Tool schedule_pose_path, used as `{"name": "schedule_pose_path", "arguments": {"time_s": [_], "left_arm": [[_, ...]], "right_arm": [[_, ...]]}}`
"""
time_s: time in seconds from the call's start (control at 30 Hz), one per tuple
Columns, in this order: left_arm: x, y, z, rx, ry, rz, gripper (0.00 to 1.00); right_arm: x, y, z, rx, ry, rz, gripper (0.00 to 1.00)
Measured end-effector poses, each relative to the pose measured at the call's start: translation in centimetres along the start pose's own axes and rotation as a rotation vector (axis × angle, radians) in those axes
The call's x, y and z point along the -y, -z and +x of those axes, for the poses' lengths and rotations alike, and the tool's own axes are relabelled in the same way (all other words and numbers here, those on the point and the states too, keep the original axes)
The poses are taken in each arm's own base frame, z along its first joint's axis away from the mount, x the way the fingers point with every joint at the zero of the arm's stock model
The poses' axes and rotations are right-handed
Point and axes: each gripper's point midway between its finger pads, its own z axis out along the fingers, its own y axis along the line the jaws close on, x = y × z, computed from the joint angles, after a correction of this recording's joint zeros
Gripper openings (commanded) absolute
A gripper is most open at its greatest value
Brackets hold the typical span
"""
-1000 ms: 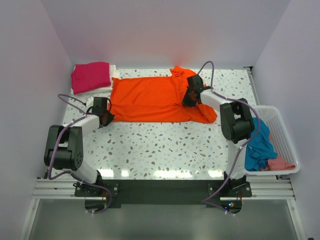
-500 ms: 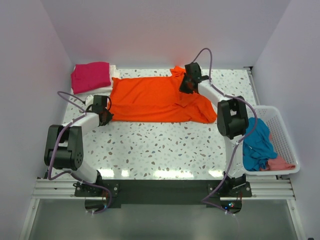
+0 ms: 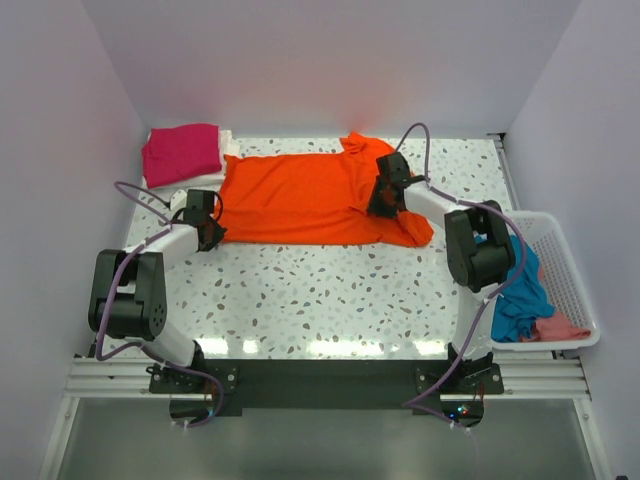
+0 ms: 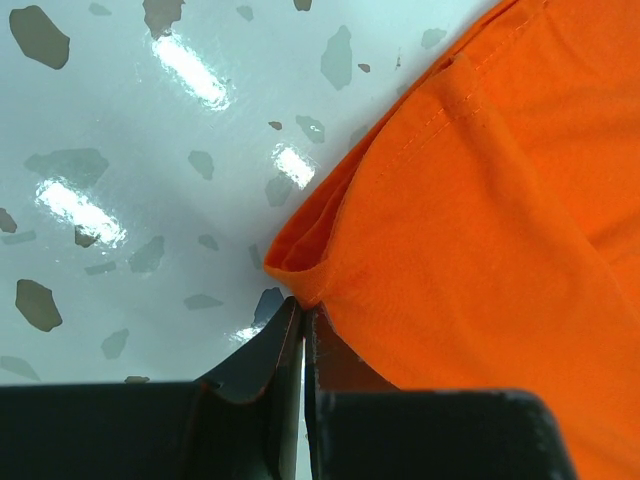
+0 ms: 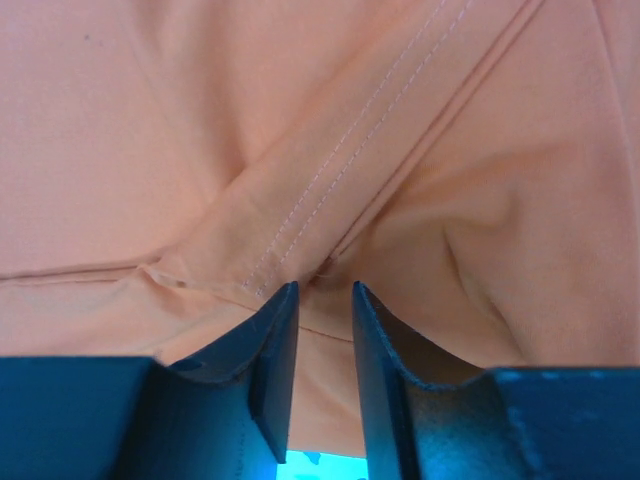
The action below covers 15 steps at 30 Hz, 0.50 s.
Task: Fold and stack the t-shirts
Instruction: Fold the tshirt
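Note:
The bright orange t-shirt (image 3: 300,195) lies spread flat across the far half of the table, collar to the right. My left gripper (image 3: 214,236) sits at its near-left hem corner; in the left wrist view the gripper (image 4: 302,306) is shut with that orange corner (image 4: 300,270) pinched at its tips. My right gripper (image 3: 380,206) hovers over the shirt's shoulder area. In the right wrist view this gripper (image 5: 322,292) is open, the jaws a little apart, with a stitched fold of fabric (image 5: 330,190) just beyond them. A folded magenta-pink t-shirt (image 3: 182,152) rests on a white one (image 3: 229,146) at the back left.
A white slatted basket (image 3: 572,262) stands off the table's right edge, holding a crumpled teal-blue t-shirt (image 3: 522,292) and a salmon-pink one (image 3: 562,328). The speckled tabletop (image 3: 320,290) stretches in front of the orange shirt.
My right gripper went toward the collar, then came back nearer over the shoulder, and its jaws parted, letting the fabric go. The left gripper stayed shut at the hem corner.

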Motion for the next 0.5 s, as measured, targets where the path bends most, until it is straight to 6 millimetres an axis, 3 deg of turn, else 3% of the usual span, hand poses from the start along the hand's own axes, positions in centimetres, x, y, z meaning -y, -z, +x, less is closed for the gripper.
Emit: {"name": "schedule_pose_path", "arguments": {"time_s": [0.17,0.5], "left_arm": [[0.0,0.0,0.0,0.000,0.000,0.000,0.00],[0.0,0.0,0.0,0.000,0.000,0.000,0.00]], "right_arm": [[-0.4,-0.2,0.5,-0.001,-0.003,-0.012,0.44],[-1.9,-0.2,0.6,0.015,-0.009,-0.048,0.41]]}}
